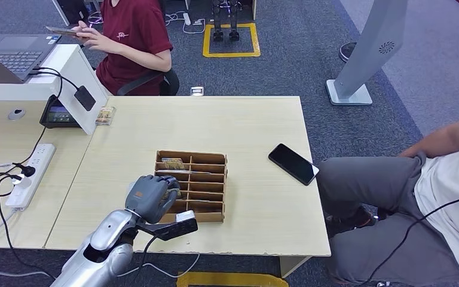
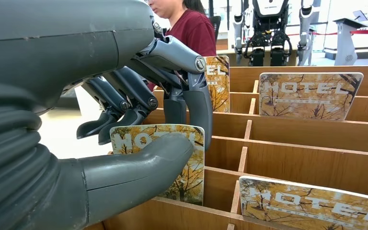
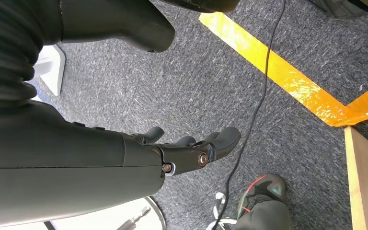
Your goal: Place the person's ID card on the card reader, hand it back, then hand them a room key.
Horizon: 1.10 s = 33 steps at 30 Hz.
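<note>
Brown wooden rack point(image 1: 206, 179) holds tan tree-patterned key cards point(image 2: 309, 95); grey left hand point(image 1: 151, 196), black phone point(image 1: 293, 164).

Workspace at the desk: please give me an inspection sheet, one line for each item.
Surface: pale wooden table, bare around the box.
Job's things: wooden card box holding hotel key cards; left hand pinching one key card.
Clutter: black phone near the seated person.
Hands: right hand hangs empty over carpet.
Cables: power strip with plugged leads.
Surroundings: second person behind the table, laptop.
</note>
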Available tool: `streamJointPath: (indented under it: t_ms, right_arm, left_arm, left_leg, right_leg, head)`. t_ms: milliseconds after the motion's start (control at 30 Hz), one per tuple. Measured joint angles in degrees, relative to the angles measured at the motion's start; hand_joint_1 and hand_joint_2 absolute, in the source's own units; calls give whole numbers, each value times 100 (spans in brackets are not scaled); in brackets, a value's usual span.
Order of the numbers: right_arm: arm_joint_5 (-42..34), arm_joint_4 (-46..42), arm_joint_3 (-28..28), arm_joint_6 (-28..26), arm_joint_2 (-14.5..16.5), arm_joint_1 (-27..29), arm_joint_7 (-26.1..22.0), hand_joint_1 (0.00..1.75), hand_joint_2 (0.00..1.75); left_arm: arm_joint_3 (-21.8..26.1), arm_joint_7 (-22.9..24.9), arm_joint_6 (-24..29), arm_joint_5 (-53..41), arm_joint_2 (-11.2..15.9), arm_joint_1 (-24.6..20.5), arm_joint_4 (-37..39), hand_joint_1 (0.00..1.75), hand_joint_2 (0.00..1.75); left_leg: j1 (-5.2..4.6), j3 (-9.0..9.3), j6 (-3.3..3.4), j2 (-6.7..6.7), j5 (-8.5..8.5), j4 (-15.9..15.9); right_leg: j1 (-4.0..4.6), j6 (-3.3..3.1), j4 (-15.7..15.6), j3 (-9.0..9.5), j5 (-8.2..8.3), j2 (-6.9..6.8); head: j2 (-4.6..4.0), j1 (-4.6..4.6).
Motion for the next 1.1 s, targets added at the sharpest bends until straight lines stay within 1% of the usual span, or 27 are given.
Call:
streamJointPath:
  t_ms: [1100]
  right_arm:
    - [0, 0, 0, 0, 0, 0, 1, 0, 175]
  left_arm:
    - [0, -1, 0, 0, 0, 0, 0, 175, 175]
  left_leg:
    - [0, 0, 0, 0, 0, 0]
  right_leg:
    - [0, 0, 0, 0, 0, 0]
  head:
    - [0, 0]
